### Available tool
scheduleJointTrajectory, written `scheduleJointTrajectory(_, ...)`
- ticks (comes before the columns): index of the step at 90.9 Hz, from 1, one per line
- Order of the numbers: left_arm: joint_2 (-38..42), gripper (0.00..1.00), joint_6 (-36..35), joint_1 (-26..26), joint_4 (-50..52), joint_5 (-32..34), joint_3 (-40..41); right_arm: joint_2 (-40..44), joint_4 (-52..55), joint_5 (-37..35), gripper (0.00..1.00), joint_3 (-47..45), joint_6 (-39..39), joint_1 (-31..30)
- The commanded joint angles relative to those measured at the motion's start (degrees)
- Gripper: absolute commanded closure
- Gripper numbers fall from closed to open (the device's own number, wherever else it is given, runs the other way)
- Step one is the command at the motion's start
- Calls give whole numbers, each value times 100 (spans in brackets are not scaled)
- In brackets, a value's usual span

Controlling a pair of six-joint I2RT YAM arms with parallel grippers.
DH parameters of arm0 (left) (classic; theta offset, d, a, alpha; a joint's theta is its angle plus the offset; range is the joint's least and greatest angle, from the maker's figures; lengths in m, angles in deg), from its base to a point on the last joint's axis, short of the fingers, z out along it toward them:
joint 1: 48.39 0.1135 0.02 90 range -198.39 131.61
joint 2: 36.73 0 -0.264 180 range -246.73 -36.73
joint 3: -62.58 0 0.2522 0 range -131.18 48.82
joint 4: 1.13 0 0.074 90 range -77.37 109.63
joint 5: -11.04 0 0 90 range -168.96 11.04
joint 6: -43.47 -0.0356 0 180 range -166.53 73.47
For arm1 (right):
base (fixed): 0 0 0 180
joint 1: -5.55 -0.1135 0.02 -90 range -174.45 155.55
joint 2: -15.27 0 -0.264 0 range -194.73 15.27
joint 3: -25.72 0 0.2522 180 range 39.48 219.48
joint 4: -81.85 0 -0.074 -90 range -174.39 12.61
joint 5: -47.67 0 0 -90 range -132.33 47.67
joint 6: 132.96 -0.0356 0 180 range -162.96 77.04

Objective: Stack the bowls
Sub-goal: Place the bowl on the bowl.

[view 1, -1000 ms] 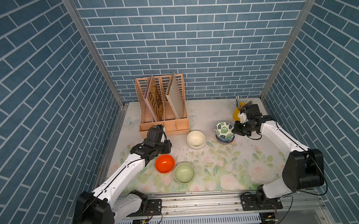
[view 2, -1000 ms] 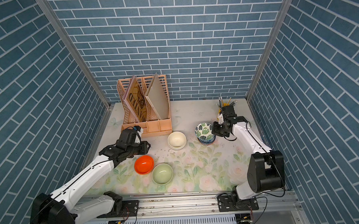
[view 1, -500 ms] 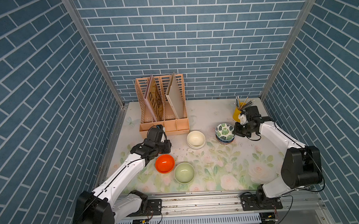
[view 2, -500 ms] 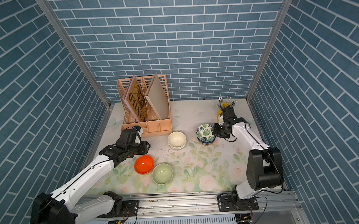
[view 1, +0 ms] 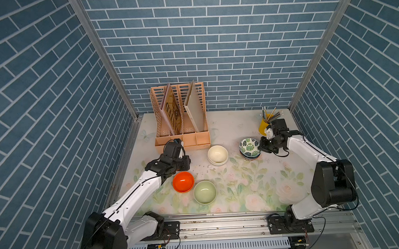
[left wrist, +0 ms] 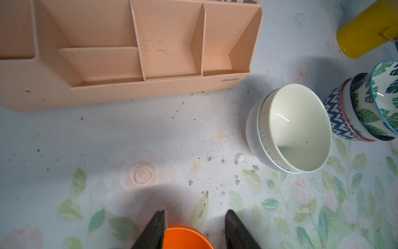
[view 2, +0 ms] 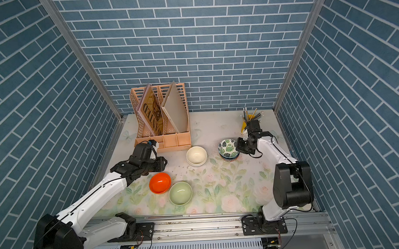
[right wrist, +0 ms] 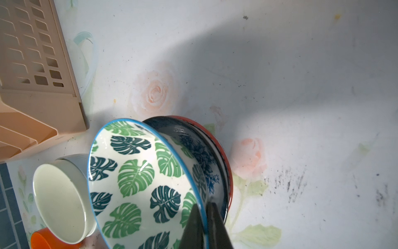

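Blue brick-pattern walls close in a floral-print bench [view 1: 242, 185]. In both top views a peach file organiser [view 1: 181, 121] stands at the back and a yellow pencil cup [view 1: 263, 126] sits in the far right corner. Mid-bench, a cream bowl [view 1: 217, 153] sits nested in a white bowl [view 1: 215, 162]. To its right a leaf bowl [view 1: 249, 146] tops a short stack of patterned bowls. Nearer the front, an orange bowl [view 1: 183, 181] and a pale green bowl [view 1: 204, 192] lie side by side. The left arm [view 1: 141, 192] reaches to the orange bowl's far rim, and the right arm [view 1: 306, 150] reaches to the leaf bowl's right side.

The left wrist view shows the left jaws released. Their dark fingers [left wrist: 155, 230] are parted with the orange bowl's rim between them, not gripping it. The stack's lowest piece shows here as a red-rimmed bowl [left wrist: 336, 114] with a blue zigzag outside.

The right wrist view shows the right jaws clenched on the leaf bowl's blue-edged rim, fingers [right wrist: 217, 228] pinching it from both faces. A blue floral bowl [right wrist: 198, 151] lies directly beneath. The leaf bowl looks tilted against it, though I cannot tell from this angle whether it is fully seated.
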Motion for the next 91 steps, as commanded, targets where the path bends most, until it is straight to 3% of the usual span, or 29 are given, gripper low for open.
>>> scheduleJointTrajectory(1,-43,50,-3,26,37,87,85,-46,-151,37,98,-11,45,25)
scheduleJointTrajectory(66,-43,47,-4,23,26,26,93,-141,-236,-68,93,-112,70,32)
scheduleJointTrajectory(91,-103,45,-3,20,84,111,60,-89,-276,-25,83,-192,70,34)
